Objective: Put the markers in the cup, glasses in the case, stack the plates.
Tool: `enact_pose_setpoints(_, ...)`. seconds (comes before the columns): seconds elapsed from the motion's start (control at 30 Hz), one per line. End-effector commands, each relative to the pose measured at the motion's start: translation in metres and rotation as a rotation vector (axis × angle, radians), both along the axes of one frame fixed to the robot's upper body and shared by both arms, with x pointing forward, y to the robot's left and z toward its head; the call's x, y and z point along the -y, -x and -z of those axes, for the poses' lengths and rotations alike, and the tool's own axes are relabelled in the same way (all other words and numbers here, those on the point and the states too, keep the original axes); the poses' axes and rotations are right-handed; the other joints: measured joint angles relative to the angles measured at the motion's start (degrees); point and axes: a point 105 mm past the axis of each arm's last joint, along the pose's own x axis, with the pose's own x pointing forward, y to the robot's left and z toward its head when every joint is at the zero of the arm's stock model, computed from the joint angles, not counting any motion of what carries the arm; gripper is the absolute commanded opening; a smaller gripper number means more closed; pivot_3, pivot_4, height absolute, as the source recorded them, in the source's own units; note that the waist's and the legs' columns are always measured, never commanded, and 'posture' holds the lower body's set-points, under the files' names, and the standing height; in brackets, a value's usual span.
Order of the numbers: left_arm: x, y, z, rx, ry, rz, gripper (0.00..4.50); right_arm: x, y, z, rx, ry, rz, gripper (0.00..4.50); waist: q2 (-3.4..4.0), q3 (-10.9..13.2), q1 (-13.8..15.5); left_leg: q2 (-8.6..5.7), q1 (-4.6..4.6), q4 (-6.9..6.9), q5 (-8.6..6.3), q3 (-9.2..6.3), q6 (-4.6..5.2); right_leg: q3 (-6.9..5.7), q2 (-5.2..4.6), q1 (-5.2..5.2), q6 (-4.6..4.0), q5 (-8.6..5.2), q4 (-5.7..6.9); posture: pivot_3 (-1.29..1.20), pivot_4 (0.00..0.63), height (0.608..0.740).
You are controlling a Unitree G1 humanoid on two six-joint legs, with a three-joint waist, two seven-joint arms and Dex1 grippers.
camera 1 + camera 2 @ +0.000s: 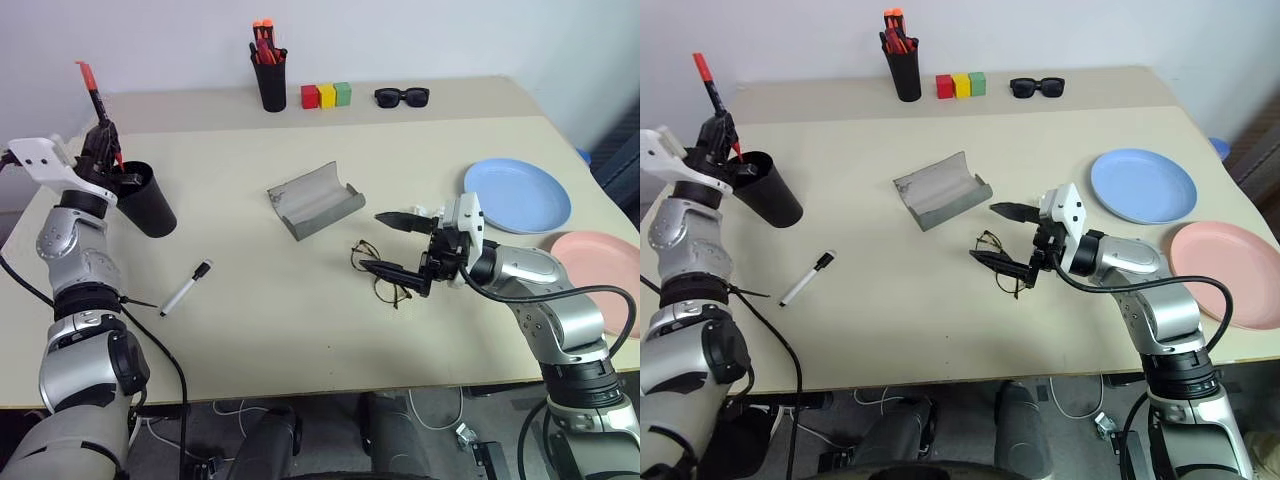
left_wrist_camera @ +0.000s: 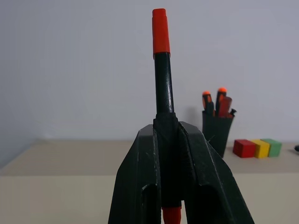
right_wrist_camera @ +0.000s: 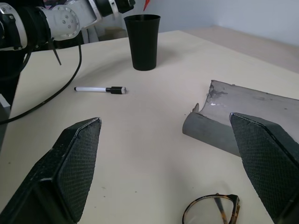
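Near the worktop's [image 1: 300, 330] left edge, the left hand [image 1: 101, 140] is clamped on a marker with a red cap [image 1: 92, 84], holding it nearly upright just above the rim of the black cup [image 1: 146, 199], which stands close to that edge. A second marker, white with a black cap [image 1: 186, 288], lies flat on bare worktop in front of the cup, with open room all around it.

At the middle, the grey case [image 1: 315, 200] lies open, clear of everything else. Just in front of it and toward the right, the glasses [image 1: 378, 270] rest on the surface, lenses down. The right hand [image 1: 392, 243] hangs over them with its fingers spread wide apart, one finger above the frames and one beside them, holding nothing.

Toward the right edge, the blue plate [image 1: 518, 196] and the pink plate [image 1: 600, 268] lie side by side, not stacked, the pink one nearest the edge. Along the far edge stand a pen holder [image 1: 269, 78], three coloured blocks [image 1: 327, 96] and sunglasses [image 1: 402, 97], well apart from the hands.
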Motion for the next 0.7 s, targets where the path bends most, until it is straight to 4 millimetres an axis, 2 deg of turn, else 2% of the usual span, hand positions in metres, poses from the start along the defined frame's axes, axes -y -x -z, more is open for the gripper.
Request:
enact_pose_setpoints(0.03,-0.003,0.005,-0.005,0.019,-0.045,-0.009,0.02,0.0,0.002,-0.011,0.064,0.0,0.001,4.5,0.0,0.0,0.0,0.0,0.0,0.0,0.0,0.0,0.0,0.0,0.0,0.0,0.0,0.0,0.0,0.0,0.15,0.74)
enact_pose_setpoints(0.2,-0.003,0.007,-0.007,0.036,-0.048,-0.006,2.26,0.001,0.001,-0.011,0.071,0.005,0.009,4.5,0.0,0.0,0.1,0.0,-0.01,0.01,0.0,0.0,0.0,0.0,0.0,0.0,0.01,0.01,0.0,0.0,0.15,0.74)
enact_pose_setpoints(0.33,-0.002,0.007,-0.009,0.042,-0.051,0.006,4.34,0.001,0.0,-0.012,0.078,0.005,0.011,4.5,-0.01,0.0,0.1,0.0,-0.01,0.02,0.0,0.0,0.0,0.0,0.0,0.01,0.01,0.02,0.0,0.0,0.15,0.74)
enact_pose_setpoints(0.47,0.006,0.009,-0.016,0.068,-0.068,0.047,4.43,0.001,-0.001,-0.011,0.08,0.006,0.013,4.5,-0.01,0.0,0.1,0.0,-0.01,0.02,0.0,-0.01,0.0,0.0,0.0,0.01,0.01,0.03,0.0,0.0,0.15,0.74)
enact_pose_setpoints(0.57,0.027,0.016,-0.024,0.058,-0.106,0.192,4.43,0.002,-0.002,-0.012,0.083,0.005,0.016,4.5,0.0,0.0,0.0,0.01,-0.02,0.02,0.0,-0.01,0.0,0.0,0.0,0.0,0.01,0.03,0.0,0.0,0.15,0.74)
enact_pose_setpoints(0.7,0.069,0.038,-0.027,-0.112,-0.212,0.411,4.43,0.004,-0.003,-0.014,0.078,-0.009,0.02,4.5,0.0,0.0,-0.3,0.05,0.0,0.01,-0.02,0.0,0.03,0.05,0.0,-0.01,0.01,0.03,0.04,0.0,0.15,0.74)
